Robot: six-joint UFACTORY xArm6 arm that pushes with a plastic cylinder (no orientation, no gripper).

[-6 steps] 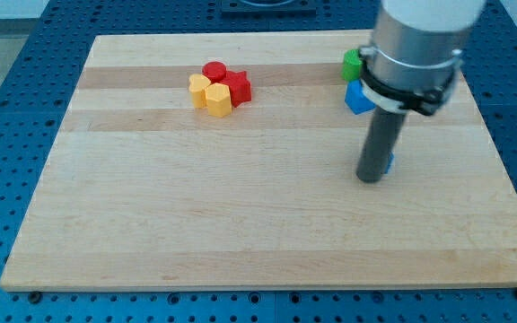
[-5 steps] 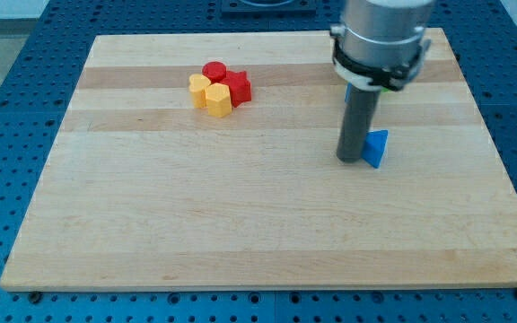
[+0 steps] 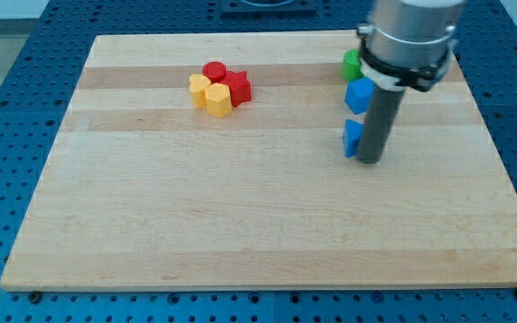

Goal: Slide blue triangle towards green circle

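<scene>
Our tip (image 3: pixel 371 161) is a bare rod w/ no jaws, holding nothing, touching the blue triangle (image 3: pixel 353 138) at its right side. Triangle sits below another blue block (image 3: pixel 360 93), green circle (image 3: pixel 353 65) above that, partly hidden. Est. partway; upward push left. No containers on wooden board (image 3: pixel 240 224).

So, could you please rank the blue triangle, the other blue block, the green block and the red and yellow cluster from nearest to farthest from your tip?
From my tip:
1. Blue triangle, touching on the view's left.
2. Other blue block, above it.
3. Green block, at the board's top.
4. Red and yellow cluster, far to the view's left.
</scene>
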